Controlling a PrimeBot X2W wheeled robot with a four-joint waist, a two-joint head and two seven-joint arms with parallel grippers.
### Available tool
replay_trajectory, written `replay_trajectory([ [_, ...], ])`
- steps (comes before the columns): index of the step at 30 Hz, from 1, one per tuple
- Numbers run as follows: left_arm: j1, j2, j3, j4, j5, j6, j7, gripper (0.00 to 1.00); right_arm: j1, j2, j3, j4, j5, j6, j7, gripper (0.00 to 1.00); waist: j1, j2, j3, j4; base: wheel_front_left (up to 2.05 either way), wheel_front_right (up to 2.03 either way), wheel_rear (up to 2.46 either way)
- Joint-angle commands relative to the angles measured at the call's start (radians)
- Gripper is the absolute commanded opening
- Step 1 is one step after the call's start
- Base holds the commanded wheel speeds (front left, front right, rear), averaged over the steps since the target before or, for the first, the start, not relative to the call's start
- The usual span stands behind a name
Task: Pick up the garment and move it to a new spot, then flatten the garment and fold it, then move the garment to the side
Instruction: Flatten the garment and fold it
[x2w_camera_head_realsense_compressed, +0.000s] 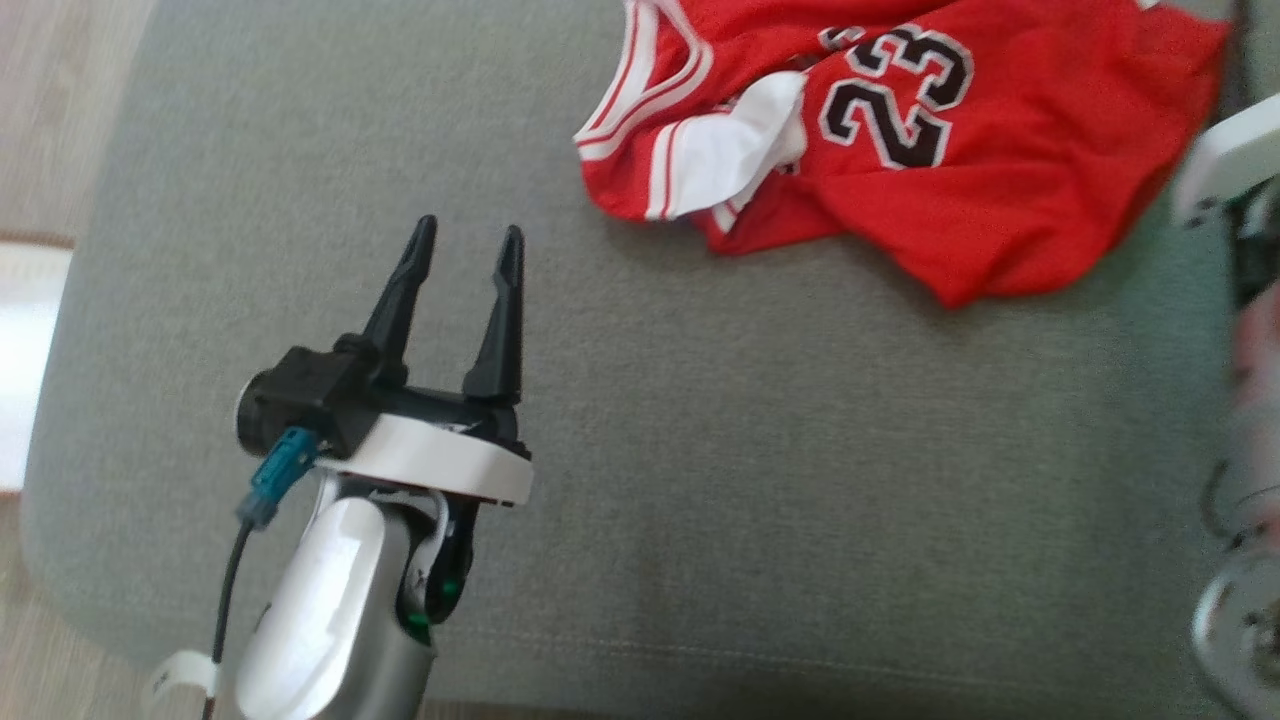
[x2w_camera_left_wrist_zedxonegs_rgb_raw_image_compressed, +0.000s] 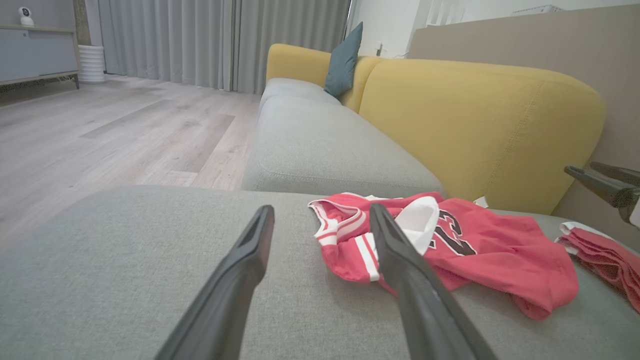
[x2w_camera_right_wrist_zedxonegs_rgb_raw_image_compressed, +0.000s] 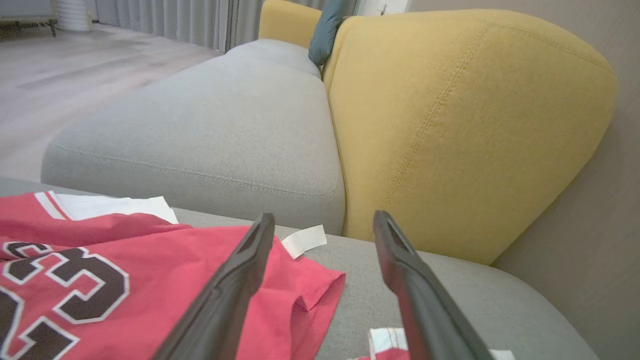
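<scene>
Head view, left to right: pale wooden floor (x2w_camera_head_realsense_compressed: 60, 120) borders the grey seat cushion (x2w_camera_head_realsense_compressed: 800, 450). The left gripper (x2w_camera_head_realsense_compressed: 468, 228) stands over the cushion's bare left part, its jaws spread wide with nothing between them. The red jersey (x2w_camera_head_realsense_compressed: 960, 190), numbered 23 and trimmed in white, lies crumpled on the cushion's far right part, well apart from that gripper. A blurred pale part of the right arm (x2w_camera_head_realsense_compressed: 1225, 160) shows at the right edge.

Left wrist view: the jersey lies ahead and to the right of the two fingers, before the yellow backrest (x2w_camera_left_wrist_zedxonegs_rgb_raw_image_compressed: 475, 125). A second bunch of red cloth (x2w_camera_left_wrist_zedxonegs_rgb_raw_image_compressed: 605, 255) lies just beside the jersey at the far right.

Right wrist view: the jersey lies at lower left, and a white label (x2w_camera_right_wrist_zedxonegs_rgb_raw_image_compressed: 304, 240) rests on the cushion by its edge. The right gripper (x2w_camera_right_wrist_zedxonegs_rgb_raw_image_compressed: 322, 216) stands just above, jaws wide and empty.
</scene>
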Motion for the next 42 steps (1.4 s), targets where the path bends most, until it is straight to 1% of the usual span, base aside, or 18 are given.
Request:
replay_trajectory([
  [1, -0.001, 0.010, 0.045, -0.033, 0.009, -0.003, -0.005, 1.00, -0.001, 0.028, 0.036, -0.028, 0.026, 0.003, -0.028, 1.00, 0.0000, 0.0000, -0.036, -0.032, 0.00, 0.00, 0.00],
  [5, 0.021, 0.010, 0.058, -0.038, 0.015, -0.001, -0.005, 1.00, 0.077, 0.091, 0.113, -0.057, 0.124, 0.003, -0.073, 1.00, 0.0000, 0.0000, -0.071, -0.058, 0.00, 0.00, 0.00],
  [7, 0.034, 0.010, 0.063, -0.040, 0.015, -0.001, -0.005, 1.00, 0.133, 0.114, 0.159, -0.096, 0.189, 0.003, -0.082, 1.00, 0.0000, 0.0000, -0.084, -0.067, 0.00, 0.00, 0.00],
  [11, 0.050, 0.010, 0.069, -0.046, 0.018, -0.005, -0.005, 1.00, 0.275, 0.136, 0.274, -0.218, 0.327, 0.003, -0.089, 1.00, 0.0000, 0.0000, -0.093, -0.072, 0.00, 0.00, 0.00],
  [14, 0.050, 0.010, 0.067, -0.051, 0.020, -0.009, -0.005, 1.00, 0.370, 0.139, 0.364, -0.327, 0.402, 0.003, -0.089, 1.00, 0.0000, 0.0000, -0.085, -0.065, 0.00, 0.00, 0.00],
  [19, 0.040, 0.010, 0.051, -0.051, 0.019, -0.013, -0.005, 1.00, 0.424, 0.141, 0.477, -0.470, 0.491, 0.003, -0.022, 1.00, 0.0000, 0.0000, -0.060, -0.031, 0.00, 0.00, 0.00],
  [23, 0.032, 0.010, 0.033, -0.047, 0.010, -0.012, -0.005, 1.00, 0.413, 0.140, 0.559, -0.525, 0.550, 0.003, 0.056, 1.00, 0.0000, 0.0000, -0.038, 0.013, 0.00, 0.00, 0.00],
  [27, 0.023, 0.010, 0.014, -0.044, -0.001, -0.009, -0.005, 1.00, 0.377, 0.137, 0.614, -0.515, 0.631, 0.003, 0.120, 1.00, 0.0000, 0.0000, -0.017, 0.068, 0.00, 0.00, 0.00],
  [32, 0.019, 0.010, -0.004, -0.040, -0.013, -0.001, -0.005, 1.00, 0.317, 0.115, 0.627, -0.433, 0.682, 0.003, 0.171, 1.00, 0.0000, 0.0000, 0.000, 0.136, 0.00, 0.00, 0.00],
  [37, 0.024, 0.010, -0.013, -0.036, -0.021, 0.004, -0.005, 1.00, 0.260, 0.109, 0.613, -0.331, 0.715, 0.003, 0.182, 1.00, 0.0000, 0.0000, 0.006, 0.185, 0.00, 0.00, 0.00],
  [42, 0.028, 0.010, -0.019, -0.035, -0.027, 0.008, -0.005, 1.00, 0.225, 0.106, 0.593, -0.257, 0.707, 0.003, 0.175, 1.00, 0.0000, 0.0000, 0.005, 0.204, 0.00, 0.00, 0.00],
])
